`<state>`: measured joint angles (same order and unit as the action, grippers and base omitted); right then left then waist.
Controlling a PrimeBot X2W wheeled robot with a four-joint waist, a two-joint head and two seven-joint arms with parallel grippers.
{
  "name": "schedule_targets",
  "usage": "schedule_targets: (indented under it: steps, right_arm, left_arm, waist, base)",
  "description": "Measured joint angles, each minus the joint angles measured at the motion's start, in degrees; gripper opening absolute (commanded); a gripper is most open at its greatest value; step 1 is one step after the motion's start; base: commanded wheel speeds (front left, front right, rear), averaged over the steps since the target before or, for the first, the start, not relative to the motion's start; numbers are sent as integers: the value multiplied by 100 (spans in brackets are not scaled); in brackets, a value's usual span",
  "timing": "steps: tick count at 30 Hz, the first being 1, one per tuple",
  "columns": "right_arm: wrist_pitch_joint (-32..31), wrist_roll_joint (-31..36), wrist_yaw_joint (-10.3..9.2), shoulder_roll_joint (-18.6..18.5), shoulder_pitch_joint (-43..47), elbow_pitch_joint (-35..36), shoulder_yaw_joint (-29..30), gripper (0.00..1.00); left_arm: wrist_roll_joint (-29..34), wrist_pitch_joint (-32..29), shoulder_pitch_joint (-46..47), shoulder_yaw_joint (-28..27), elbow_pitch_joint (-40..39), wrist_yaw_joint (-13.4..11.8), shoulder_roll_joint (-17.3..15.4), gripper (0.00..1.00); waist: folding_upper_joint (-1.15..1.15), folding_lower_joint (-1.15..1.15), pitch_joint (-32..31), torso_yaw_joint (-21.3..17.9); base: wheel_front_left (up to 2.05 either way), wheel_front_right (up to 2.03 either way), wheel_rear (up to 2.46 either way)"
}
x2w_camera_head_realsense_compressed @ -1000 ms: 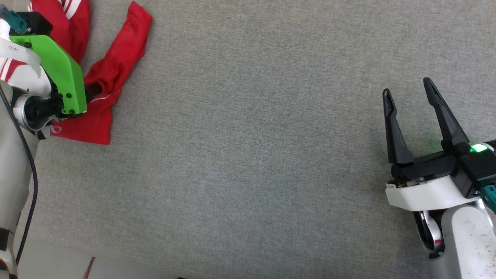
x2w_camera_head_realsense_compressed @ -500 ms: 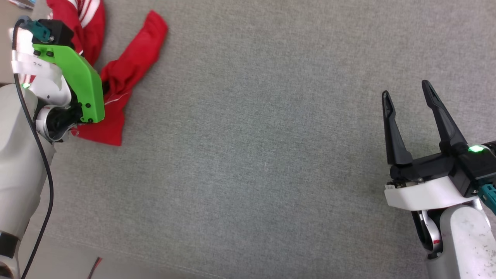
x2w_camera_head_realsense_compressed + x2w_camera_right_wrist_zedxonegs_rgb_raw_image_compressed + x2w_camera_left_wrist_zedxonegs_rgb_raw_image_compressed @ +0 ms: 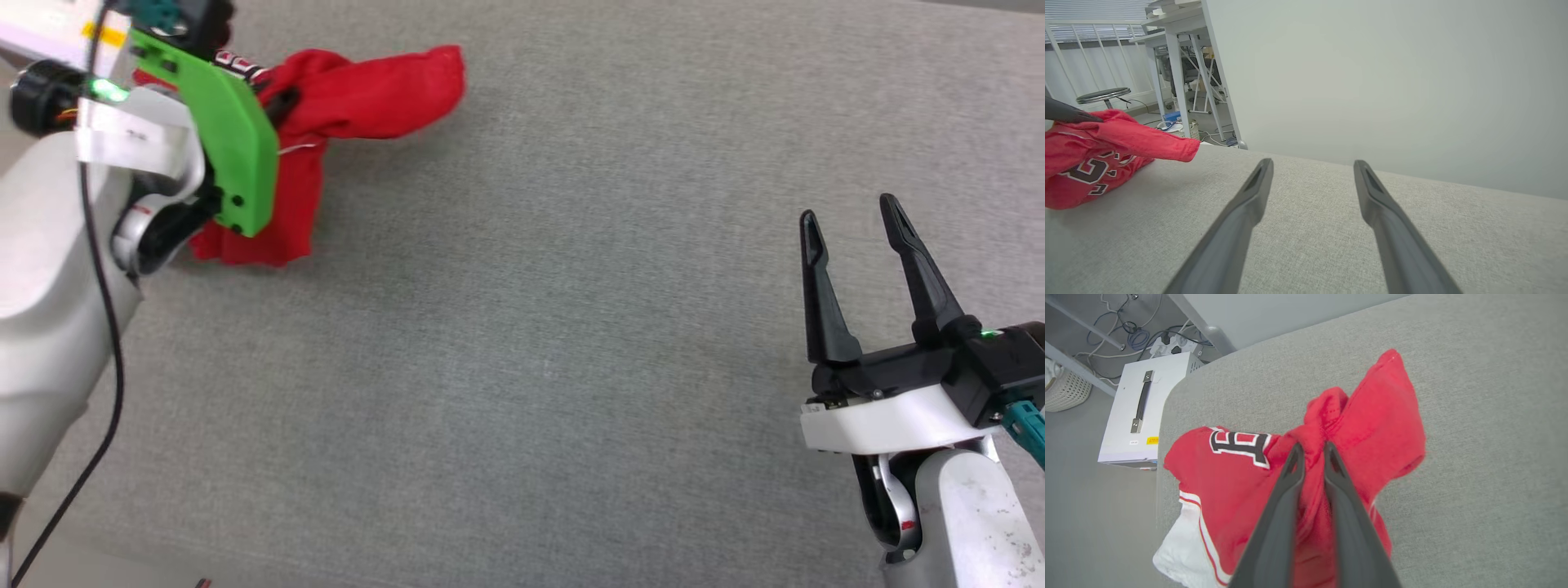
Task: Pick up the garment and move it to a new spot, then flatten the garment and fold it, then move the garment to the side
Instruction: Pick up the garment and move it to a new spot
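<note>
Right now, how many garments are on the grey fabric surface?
1: a red soft T-shirt with white sleeve, bunched at the far left, pinched in the left hand. None seems hidden.

A grey, cloth-covered surface (image 3: 571, 343) with a rounded corner. A bunched red shirt (image 3: 367, 90) rests partly on it, near its far left edge.

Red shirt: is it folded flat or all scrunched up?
Scrunched up. The red shirt bunches in wrinkled lumps, pinched by the left claw.
</note>
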<state>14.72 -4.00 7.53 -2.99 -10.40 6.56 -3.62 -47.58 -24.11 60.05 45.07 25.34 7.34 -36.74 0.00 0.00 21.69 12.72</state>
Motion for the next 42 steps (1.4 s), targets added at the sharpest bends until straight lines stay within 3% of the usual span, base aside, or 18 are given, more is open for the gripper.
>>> schedule_targets:
  steps: [4,14,22,28,35,42]
  right_arm:
    - [1,-176,0,18,64,-4,49,100]
    - [0,-601,0,21,113,-3,225,100]
    - [0,-813,0,20,130,-1,414,100]
    - [0,-848,0,19,126,27,671,100]
    - [0,-865,0,19,42,59,742,100]
    - [0,-865,0,20,-31,43,715,100]
  left_arm:
    - [149,140,154,344,-389,0,137,0]
    - [232,448,721,1464,-858,0,956,0]
    - [230,856,1183,2397,-902,0,1909,0]
    - [296,873,1068,2795,-801,0,2537,0]
    - [1091,-75,-352,2846,-947,-1,2829,0]
    - [1294,-288,-859,2805,-984,-2,2883,0]
  waist:
    - [0,0,-64,-265]
    - [0,0,-138,-1053]
    - [0,0,-76,-1611]
    - [0,0,101,-1794]
    - [0,0,325,-1898]
    - [0,0,434,-1869]
  base:
    - [0,0,0]
    - [0,0,0]
    - [0,0,0]
    - [0,0,0]
    - [0,0,0]
    - [0,0,0]
